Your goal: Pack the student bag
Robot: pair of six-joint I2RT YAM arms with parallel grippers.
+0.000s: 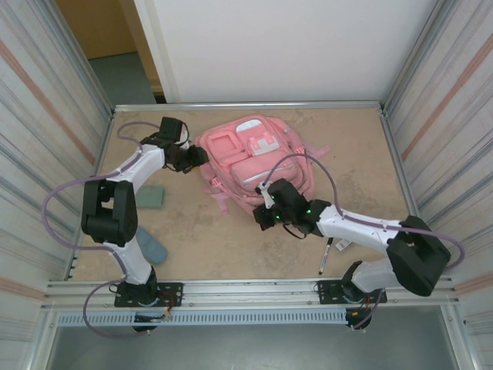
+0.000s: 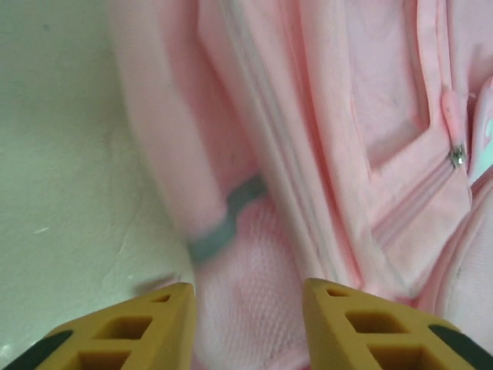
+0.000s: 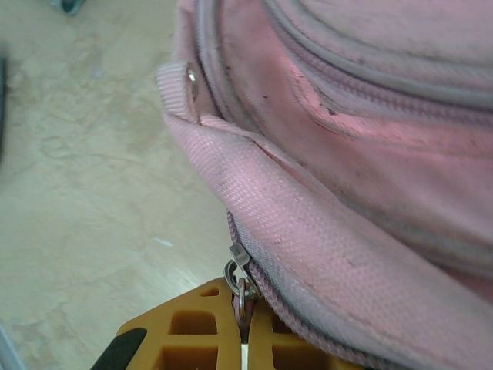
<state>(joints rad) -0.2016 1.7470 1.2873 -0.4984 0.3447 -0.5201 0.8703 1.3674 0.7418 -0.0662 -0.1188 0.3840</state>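
Right gripper [image 3: 243, 330] pinched on zipper pull [image 3: 238, 287], left gripper [image 2: 248, 308] parted and empty, pink student bag [image 1: 248, 163] lying front-up.

**Cropped, smeared and covered parts around the two grippers**

The left gripper [image 2: 246, 304] has both fingers cut off by the bottom edge. The student bag [image 2: 331, 154] just ahead of them is smeared by blur, its grey trim [image 2: 223, 220] soft-edged, and the bag runs off past the top and right edges. At the right gripper [image 3: 243, 327] the lower end of the zip pull [image 3: 239, 279] is buried between the pressed-together pads, which the bottom edge also crops. Far to that gripper's left a dark thing [image 3: 2, 100] is sliced by the frame and cannot be identified. From above, a pen [image 1: 326, 258] behind the right gripper lies partly under the arm, and the fingertips there are too small to make out.
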